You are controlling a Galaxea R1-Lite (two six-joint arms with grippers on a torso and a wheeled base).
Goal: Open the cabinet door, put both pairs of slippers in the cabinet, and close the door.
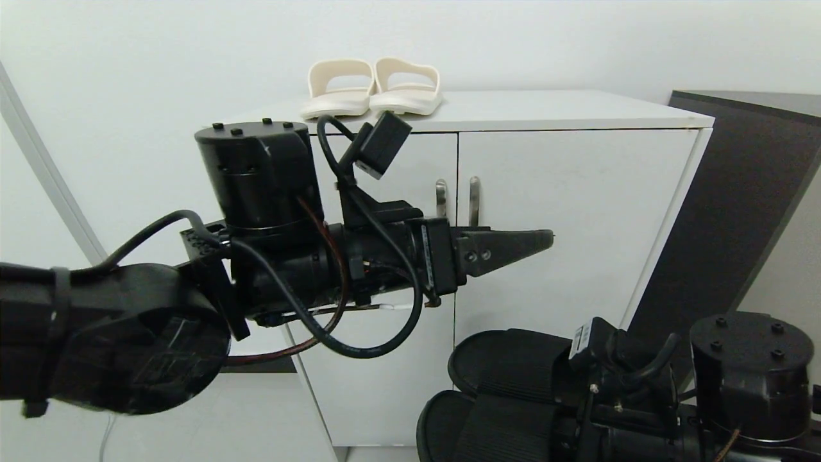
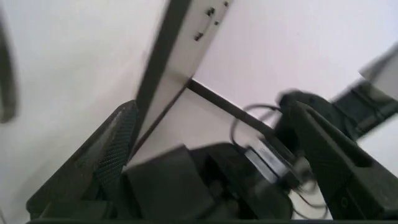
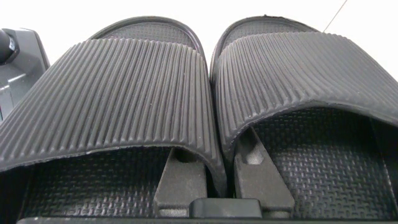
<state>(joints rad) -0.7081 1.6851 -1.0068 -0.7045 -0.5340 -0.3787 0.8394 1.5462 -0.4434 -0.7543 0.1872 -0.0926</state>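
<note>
R end effector [image 3: 219, 169] is clamped on the black slippers [image 1: 507, 375] low before the shut cabinet [image 1: 564, 212], white slippers [image 1: 372, 86] on top, L end effector [image 1: 545, 239] spread apart nr the handles [image 1: 474, 196].

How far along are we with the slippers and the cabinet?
Done: nothing stowed yet; the cabinet doors look closed. In hand: the right hand grips the black slippers low in front of them, and the open left hand is out by the door handles. Left: open a door, load the black pair, fetch the white slippers from the cabinet top, close up.
</note>
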